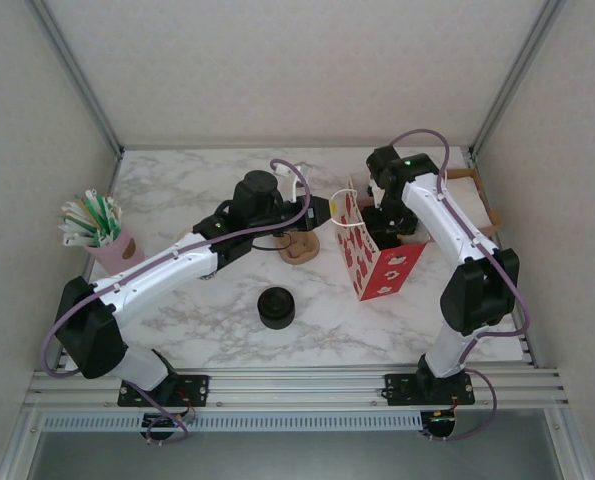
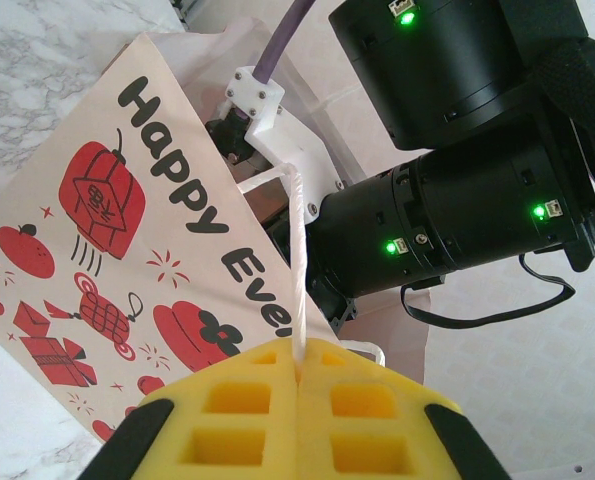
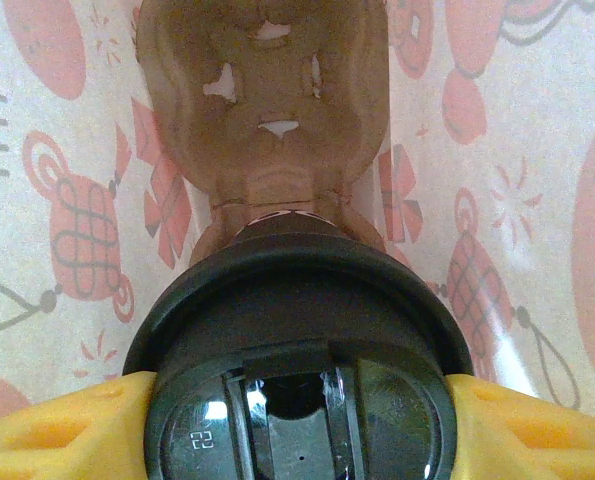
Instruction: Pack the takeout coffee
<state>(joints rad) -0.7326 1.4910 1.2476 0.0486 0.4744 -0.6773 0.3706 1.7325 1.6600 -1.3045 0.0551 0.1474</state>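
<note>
Placement step, judged: right tool [image 3: 297,420] grips the takeout coffee [image 3: 295,330] at the lid, inside the paper bag [image 3: 57,150]. Meanwhile left tool [image 2: 299,400] is pinched on the bag handle [image 2: 297,250]. Next move calls for seating the cup upright, then releasing.

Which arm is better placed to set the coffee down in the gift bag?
Right. The right gripper holds the takeout coffee inside the bag, so it only needs to lower and release. The left gripper is shut on the bag's handle, holding it.
</note>
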